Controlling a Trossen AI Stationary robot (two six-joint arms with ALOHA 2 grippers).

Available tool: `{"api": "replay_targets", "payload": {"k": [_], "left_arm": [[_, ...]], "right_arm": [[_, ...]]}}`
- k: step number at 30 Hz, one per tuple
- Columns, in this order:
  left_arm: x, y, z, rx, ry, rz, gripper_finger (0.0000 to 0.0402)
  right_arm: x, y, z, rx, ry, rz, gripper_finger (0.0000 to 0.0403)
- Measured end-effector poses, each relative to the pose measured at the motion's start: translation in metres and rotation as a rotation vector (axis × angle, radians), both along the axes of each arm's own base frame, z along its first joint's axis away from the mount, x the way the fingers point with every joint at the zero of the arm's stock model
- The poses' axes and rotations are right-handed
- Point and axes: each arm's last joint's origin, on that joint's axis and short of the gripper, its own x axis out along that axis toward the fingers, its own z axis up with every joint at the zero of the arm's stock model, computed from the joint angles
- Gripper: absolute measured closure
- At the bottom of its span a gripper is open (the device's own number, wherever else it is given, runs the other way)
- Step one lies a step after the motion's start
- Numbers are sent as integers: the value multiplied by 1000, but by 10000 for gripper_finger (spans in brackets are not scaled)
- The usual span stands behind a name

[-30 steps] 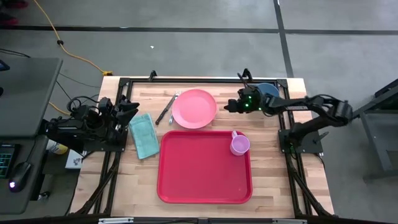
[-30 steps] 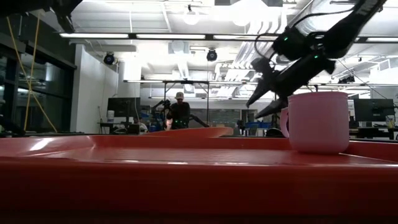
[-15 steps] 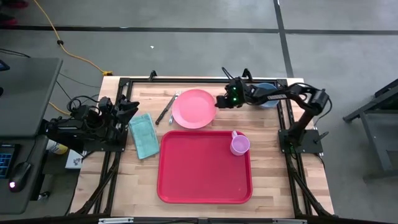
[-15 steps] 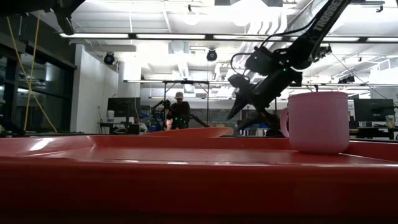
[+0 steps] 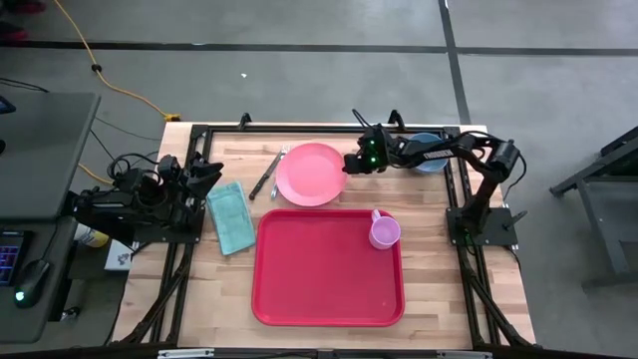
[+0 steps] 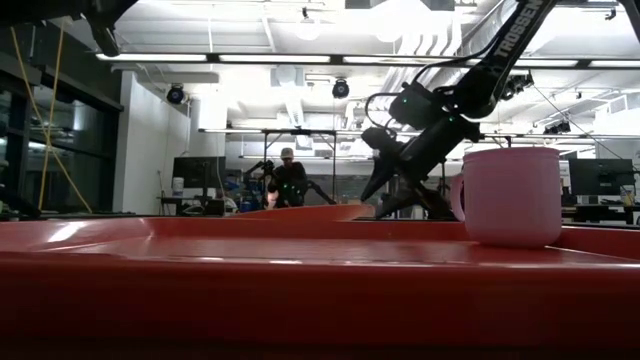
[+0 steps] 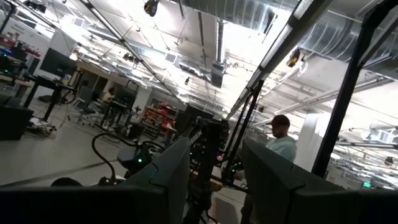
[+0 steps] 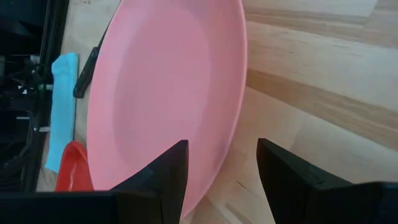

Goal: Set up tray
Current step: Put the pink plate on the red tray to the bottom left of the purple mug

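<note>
The red tray (image 5: 329, 289) lies at the table's near middle, with a pink cup (image 5: 385, 232) standing upright in its far right corner; the cup also shows in the low view (image 6: 510, 195). A round pink plate (image 5: 311, 174) rests flat on the table behind the tray. My right gripper (image 5: 349, 163) is open at the plate's right rim (image 8: 235, 124), slanting down; one finger (image 8: 171, 165) stands over the plate, the other (image 8: 283, 168) over bare wood. My left gripper (image 5: 213, 175) waits open at the table's left edge, pointing up into the room (image 7: 214, 165).
A knife and a fork (image 5: 269, 174) lie left of the plate. A teal cloth (image 5: 230, 215) lies left of the tray. A blue bowl (image 5: 433, 152) sits at the far right under my right arm. A person (image 7: 281, 140) stands in the room beyond.
My right gripper has travelled toward the table's left edge and down, from beside the blue bowl to the pink plate's right rim, tipping a little further downward. Its fingers have kept the same gap. Plate, cup and tray lie as before.
</note>
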Motion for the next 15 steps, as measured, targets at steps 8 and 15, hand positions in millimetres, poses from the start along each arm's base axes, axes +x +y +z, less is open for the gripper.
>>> {"api": "replay_targets", "payload": {"k": [8,15], "left_arm": [[0,0,0,19,6,12,222],[0,0,0,16,6,18,222]], "right_arm": [[2,-1,2,-10,-26,-23,235],[3,-1,1,-10,-28,-40,235]]}}
